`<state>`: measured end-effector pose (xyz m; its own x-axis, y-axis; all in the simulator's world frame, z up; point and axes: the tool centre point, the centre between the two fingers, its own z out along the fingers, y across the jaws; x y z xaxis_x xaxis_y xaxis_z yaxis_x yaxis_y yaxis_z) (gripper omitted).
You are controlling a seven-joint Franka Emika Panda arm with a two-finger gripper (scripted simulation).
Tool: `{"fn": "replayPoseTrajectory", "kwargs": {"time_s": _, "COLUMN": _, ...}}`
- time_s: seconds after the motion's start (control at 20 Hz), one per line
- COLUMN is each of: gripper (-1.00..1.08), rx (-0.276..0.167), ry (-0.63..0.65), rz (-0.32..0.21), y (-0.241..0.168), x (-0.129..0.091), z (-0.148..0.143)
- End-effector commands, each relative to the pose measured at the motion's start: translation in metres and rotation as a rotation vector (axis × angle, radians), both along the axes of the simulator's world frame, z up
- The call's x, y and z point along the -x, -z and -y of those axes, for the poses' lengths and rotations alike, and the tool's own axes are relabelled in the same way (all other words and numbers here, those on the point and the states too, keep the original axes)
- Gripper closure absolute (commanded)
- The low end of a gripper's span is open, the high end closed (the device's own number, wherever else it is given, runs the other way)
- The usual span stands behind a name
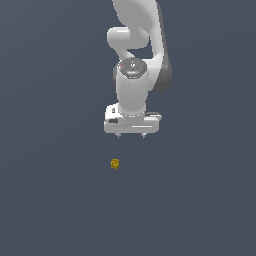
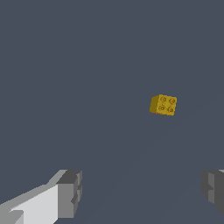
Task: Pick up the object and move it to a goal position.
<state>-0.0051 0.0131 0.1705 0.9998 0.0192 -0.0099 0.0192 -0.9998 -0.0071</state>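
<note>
Grey floor [image 1: 50, 200], object [image 1: 115, 163] apart from gripper [image 1: 131, 135]

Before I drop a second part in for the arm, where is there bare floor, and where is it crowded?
Nearly all the dark grey floor is bare: wide patches on both sides of the small yellow-gold studded block and below it in the exterior view. The only crowded strip lies between that block and the white gripper, its jaws open.
</note>
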Motion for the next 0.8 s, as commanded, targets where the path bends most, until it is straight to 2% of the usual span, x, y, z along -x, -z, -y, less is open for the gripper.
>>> {"fn": "replayPoseTrajectory", "kwargs": {"time_s": 0.0, "gripper": -0.92, "rx": 0.000, "ry": 0.000, "rz": 0.000, "y": 0.000, "x": 0.000, "z": 0.000}}
{"fn": "replayPoseTrajectory", "kwargs": {"time_s": 0.4, "gripper": -0.92, "rx": 0.012, "ry": -0.018, "rz": -0.008, "y": -0.007, "x": 0.007, "z": -0.014}}
{"fn": "replayPoseTrajectory", "kwargs": {"time_s": 0.75, "gripper": -0.92, "rx": 0.010, "ry": -0.009, "rz": -0.008, "y": -0.004, "x": 0.004, "z": -0.010}}
